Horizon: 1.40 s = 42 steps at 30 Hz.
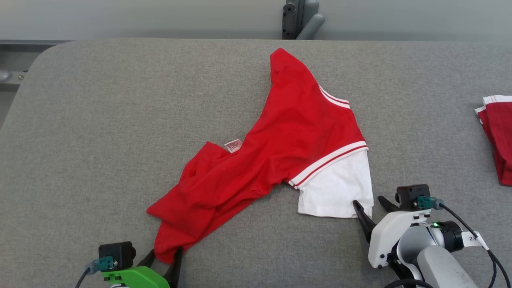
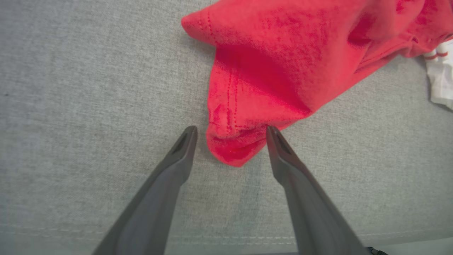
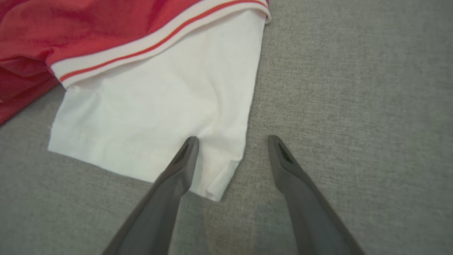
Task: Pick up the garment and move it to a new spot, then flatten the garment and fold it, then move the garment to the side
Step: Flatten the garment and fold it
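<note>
Grey table (image 1: 100,140): our red T-shirt (image 1: 288,136) lies crumpled across the middle, long axis diagonal from far centre to near left. Left gripper (image 2: 230,141), jaws apart, straddles its near hem corner (image 2: 233,152). Right gripper (image 3: 232,140), jaws also apart, has one finger over the white sleeve (image 3: 159,106). Nothing is clamped.

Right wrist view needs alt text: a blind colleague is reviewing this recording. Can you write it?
The open right hand straddles a corner of the white section of the garment: one finger over the white fabric, the other over the bare grey table. Its red body, edged by a white-and-red striped band, lies at the upper left.
</note>
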Available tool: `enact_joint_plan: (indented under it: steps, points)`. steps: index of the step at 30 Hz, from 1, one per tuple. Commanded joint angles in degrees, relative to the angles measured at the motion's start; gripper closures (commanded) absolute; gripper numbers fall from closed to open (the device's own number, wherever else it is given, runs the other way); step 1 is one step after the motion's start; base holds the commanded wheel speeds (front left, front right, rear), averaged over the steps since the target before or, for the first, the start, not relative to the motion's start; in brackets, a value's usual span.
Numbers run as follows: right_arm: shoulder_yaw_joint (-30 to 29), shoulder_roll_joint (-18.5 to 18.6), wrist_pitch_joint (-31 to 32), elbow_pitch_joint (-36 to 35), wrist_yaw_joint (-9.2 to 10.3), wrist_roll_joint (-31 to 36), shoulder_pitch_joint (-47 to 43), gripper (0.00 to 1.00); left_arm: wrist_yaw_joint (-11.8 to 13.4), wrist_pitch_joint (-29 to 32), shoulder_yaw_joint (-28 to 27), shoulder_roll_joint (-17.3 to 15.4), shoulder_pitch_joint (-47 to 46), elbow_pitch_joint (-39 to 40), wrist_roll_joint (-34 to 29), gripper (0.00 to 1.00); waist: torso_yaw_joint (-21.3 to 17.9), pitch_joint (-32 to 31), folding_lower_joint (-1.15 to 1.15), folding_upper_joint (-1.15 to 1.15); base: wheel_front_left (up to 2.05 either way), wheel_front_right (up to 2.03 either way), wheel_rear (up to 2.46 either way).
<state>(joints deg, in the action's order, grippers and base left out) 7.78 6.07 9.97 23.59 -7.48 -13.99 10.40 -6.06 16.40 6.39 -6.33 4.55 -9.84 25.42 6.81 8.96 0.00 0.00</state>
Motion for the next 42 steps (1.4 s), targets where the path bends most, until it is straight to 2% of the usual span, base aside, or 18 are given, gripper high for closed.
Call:
enact_joint_plan:
  steps: [1,7,9,10,11,13,14,15,17,22,25,26,28,30,34,38,42]
  points:
    - [0.71,-0.38,-0.03,1.18,-0.01,-0.63,0.39,0.0,-0.38,-0.23,0.61,-0.62,-1.23,-0.56,-0.01,0.0,-0.09,0.03,0.0,0.0,0.0,0.0,0.0]
    - [1.9,-0.74,-0.4,3.48,-0.01,-1.65,1.8,0.0,-0.92,-0.89,2.36,-0.78,-2.51,-3.21,1.65,0.0,-0.71,0.11,0.0,0.0,0.0,0.0,0.0]
    - [2.4,-0.93,-0.27,4.27,-0.02,-1.8,2.21,0.0,-1.04,-1.29,2.87,-0.71,-2.91,-4.07,2.24,0.24,-0.93,0.02,0.0,0.0,0.0,0.0,0.0]
    - [2.66,-1.02,-0.32,4.65,-0.02,-1.96,2.43,0.0,-1.11,-1.57,3.17,-0.61,-3.12,-4.47,2.42,0.44,-1.03,-0.04,0.0,0.0,0.0,0.0,0.0]
    - [2.92,-1.11,-0.12,5.16,-0.02,-2.22,2.68,0.0,-1.12,-1.82,3.54,-0.62,-3.27,-4.87,2.66,0.53,-1.12,-0.1,0.0,0.0,0.0,0.0,0.0]
    - [3.59,-1.32,0.02,6.13,-0.03,-2.78,3.17,0.0,-1.25,-2.42,4.03,-0.83,-3.66,-5.69,3.24,0.78,-1.27,-0.3,0.0,0.0,0.0,0.0,0.0]
    - [3.9,-1.5,0.05,6.58,-0.03,-3.31,3.33,0.05,-1.29,-2.88,4.22,-1.02,-3.97,-6.08,3.35,0.93,-1.32,-0.41,0.0,0.0,0.0,0.0,0.0]
    - [4.48,-1.59,0.24,7.1,-0.04,-3.68,3.59,0.42,-1.32,-3.33,4.46,-1.11,-4.25,-6.43,3.65,1.0,-1.35,-0.51,0.0,0.0,0.0,0.0,0.0]
    - [5.01,-1.69,-0.31,8.05,-0.1,-4.88,4.25,1.0,-1.39,-4.08,4.86,-1.36,-4.63,-7.03,4.08,1.0,-1.44,-0.63,0.0,0.0,0.0,0.0,0.0]
    - [5.41,-1.28,-2.07,8.54,-0.01,-8.72,5.92,1.0,-1.4,-5.26,5.74,-2.15,-5.4,-7.91,5.4,1.0,-1.61,-1.07,0.0,0.0,0.0,0.0,0.0]
    - [3.77,-1.11,-3.1,6.21,-0.01,-14.44,6.31,1.0,-1.44,-5.81,5.14,-2.46,-5.06,-6.41,7.58,1.0,-1.71,-1.5,0.0,0.0,0.0,0.0,0.0]
    - [3.77,-1.11,-3.1,6.21,-0.01,-14.44,6.31,1.0,-1.44,-5.81,5.14,-2.46,-5.06,-6.41,7.58,1.0,-1.71,-1.5,0.0,0.0,0.0,0.0,0.0]
    - [1.56,-0.61,-3.06,2.96,-0.01,-20.61,6.22,1.0,-1.46,-5.26,4.79,-2.75,-4.51,-3.66,10.59,1.0,-1.79,-1.87,0.0,0.0,0.0,0.0,0.0]
    - [-1.62,0.32,-1.93,-2.23,-0.01,-28.67,5.98,1.0,-1.48,-4.06,4.97,-3.91,-3.98,0.89,14.26,1.0,-1.94,-2.22,0.0,0.0,0.0,0.0,0.0]
    - [-10.38,5.01,2.47,-12.8,-0.01,-41.15,6.13,1.0,-1.48,-0.38,4.52,-8.33,-2.84,11.64,20.17,1.0,-2.45,-2.8,0.0,0.0,0.0,0.0,0.0]
    - [-18.46,7.49,8.53,-20.07,-0.01,-48.57,8.03,1.0,-1.45,3.85,4.17,-12.82,-3.03,21.55,24.58,1.0,-3.37,-3.1,0.0,0.0,0.0,0.0,0.0]
    - [-25.1,6.61,13.65,-24.96,-0.01,-53.09,11.53,1.0,-1.44,6.82,4.0,-14.96,-4.15,30.1,29.68,1.0,-4.44,-3.44,0.0,0.0,0.0,0.0,0.0]
